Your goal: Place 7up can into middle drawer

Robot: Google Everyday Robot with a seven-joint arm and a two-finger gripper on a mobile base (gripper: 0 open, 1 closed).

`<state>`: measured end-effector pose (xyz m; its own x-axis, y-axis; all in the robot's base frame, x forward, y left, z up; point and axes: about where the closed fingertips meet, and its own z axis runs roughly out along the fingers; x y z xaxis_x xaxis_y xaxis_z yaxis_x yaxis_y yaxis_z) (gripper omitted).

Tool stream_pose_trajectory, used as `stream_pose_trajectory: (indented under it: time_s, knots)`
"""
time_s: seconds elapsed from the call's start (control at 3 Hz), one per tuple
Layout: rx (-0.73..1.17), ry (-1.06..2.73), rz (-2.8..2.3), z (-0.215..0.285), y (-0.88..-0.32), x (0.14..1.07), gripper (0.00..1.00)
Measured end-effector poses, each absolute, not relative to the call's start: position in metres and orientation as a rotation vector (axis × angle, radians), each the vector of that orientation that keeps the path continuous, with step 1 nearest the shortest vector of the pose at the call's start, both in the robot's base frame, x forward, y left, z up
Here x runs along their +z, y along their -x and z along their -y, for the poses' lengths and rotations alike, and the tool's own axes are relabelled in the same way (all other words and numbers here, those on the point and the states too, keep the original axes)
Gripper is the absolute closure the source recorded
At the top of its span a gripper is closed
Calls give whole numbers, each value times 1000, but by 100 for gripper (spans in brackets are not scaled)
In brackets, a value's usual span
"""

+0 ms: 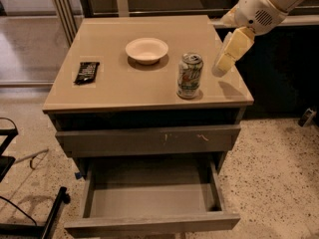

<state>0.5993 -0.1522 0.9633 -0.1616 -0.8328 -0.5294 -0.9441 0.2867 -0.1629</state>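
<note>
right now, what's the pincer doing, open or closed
Pincer: open; it hangs over the tabletop near its right edge, just right of the 7up can, not touching it.

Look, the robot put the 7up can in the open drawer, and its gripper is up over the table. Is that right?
Not quite. The camera view shows the 7up can standing upright on the tabletop, not in the open middle drawer. The gripper is indeed up over the table, just beside the can.

Warm overhead light sheens the tabletop (124, 86); the gripper (220, 69) beside the 7up can (190, 76) casts a soft shadow (230, 90).
</note>
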Motion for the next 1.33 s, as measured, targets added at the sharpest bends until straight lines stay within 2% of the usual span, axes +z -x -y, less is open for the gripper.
stream_pose_trajectory:
  time_s: [1.33]
  knots:
    - [332,1581,-2047,158,-615,903,0]
